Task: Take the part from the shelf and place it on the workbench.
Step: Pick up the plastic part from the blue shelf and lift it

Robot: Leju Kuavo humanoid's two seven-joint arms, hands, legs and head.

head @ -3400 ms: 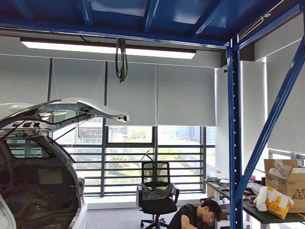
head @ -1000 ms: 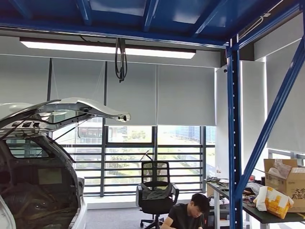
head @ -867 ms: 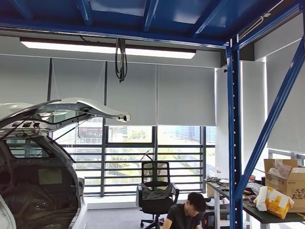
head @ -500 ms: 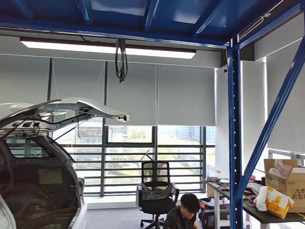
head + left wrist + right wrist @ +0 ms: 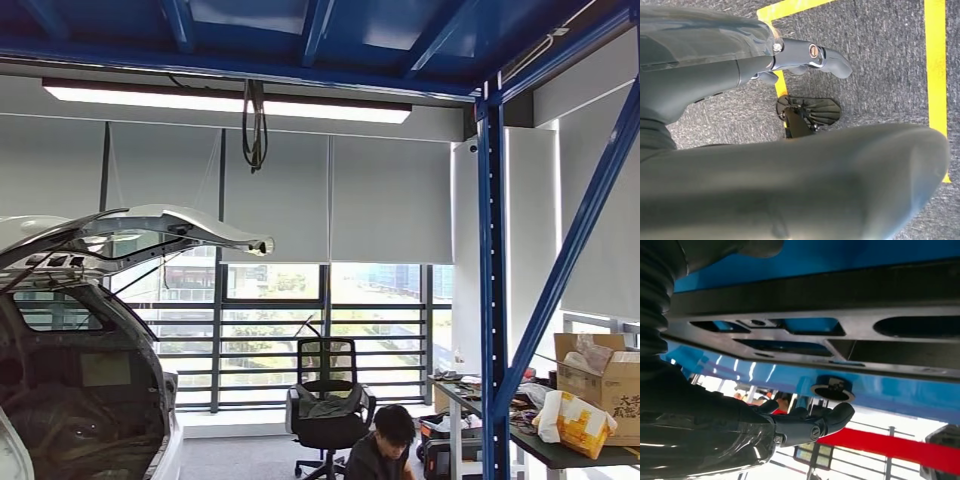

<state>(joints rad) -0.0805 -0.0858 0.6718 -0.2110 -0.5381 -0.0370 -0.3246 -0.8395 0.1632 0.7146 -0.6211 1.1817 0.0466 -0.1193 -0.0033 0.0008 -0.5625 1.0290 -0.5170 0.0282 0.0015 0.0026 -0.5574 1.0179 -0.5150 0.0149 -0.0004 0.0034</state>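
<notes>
Head view: you face a blue shelf frame (image 5: 491, 300) with a diagonal brace; beyond it stand a car (image 5: 83, 350) with raised hatch, an office chair (image 5: 329, 405) before the windows, and a person (image 5: 385, 450) bent low at the bottom edge. A desk (image 5: 543, 445) at right carries a cardboard box (image 5: 604, 380) and a white-and-yellow bag (image 5: 573, 422).

Left wrist view: your left hand (image 5: 798, 60) hangs over grey carpet (image 5: 881, 65) marked with yellow tape (image 5: 936, 65). Its fingers (image 5: 828, 59) lie straight and hold nothing.

Right wrist view: your right hand (image 5: 806, 425) sits just beneath a long black part (image 5: 821, 335) with cut-out openings, which lies against the blue shelf (image 5: 851, 255). The fingers (image 5: 838, 416) reach out flat under the part, near a round fitting on the blue shelf, with a gap showing between them and the part; nothing is grasped. A red bar (image 5: 904, 447) crosses behind.
</notes>
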